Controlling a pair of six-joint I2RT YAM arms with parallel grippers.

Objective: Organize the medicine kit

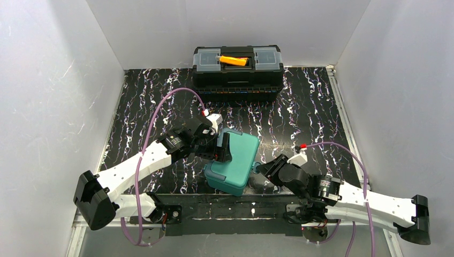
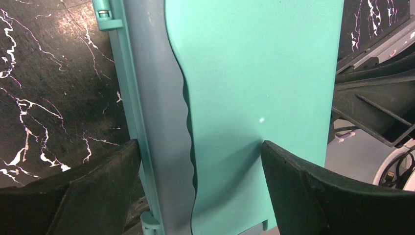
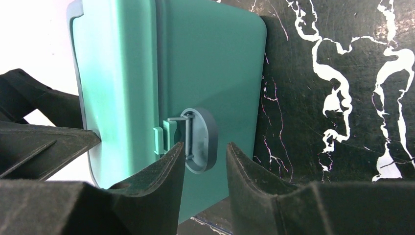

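Plastic, hard and smooth, is what the medicine kit [image 1: 235, 158] is made of, so I judge it stiff, rather light and a little slippery, with rounded corners that give the jaws little to catch. It sits closed at the near middle of the desk [image 1: 305, 107], between the two arms and turned slantwise; what is inside cannot be seen. Its small grey latch [image 3: 198, 139] on the front wall faces the right arm. The right jaws are partly open with this latch in the gap between them. One finger is at the edge of the latch and the other is apart from it, so nothing is gripped. The left jaws stand wide apart at the far-left part of the kit: one fingertip [image 2: 279, 161] seems to rest on the flat lid [image 2: 254, 73], the other is just beside the edge with the hinges [image 2: 103, 12]. This looks to me more like bracing than a real grip. A good hold would be across the firm side walls, not on the thin latch, which may break if pulled sideways. If nothing keeps it down, the box will probably slide or tip when the latch is lifted. Well behind, at the far edge, stands a black toolbox [image 1: 237, 72].
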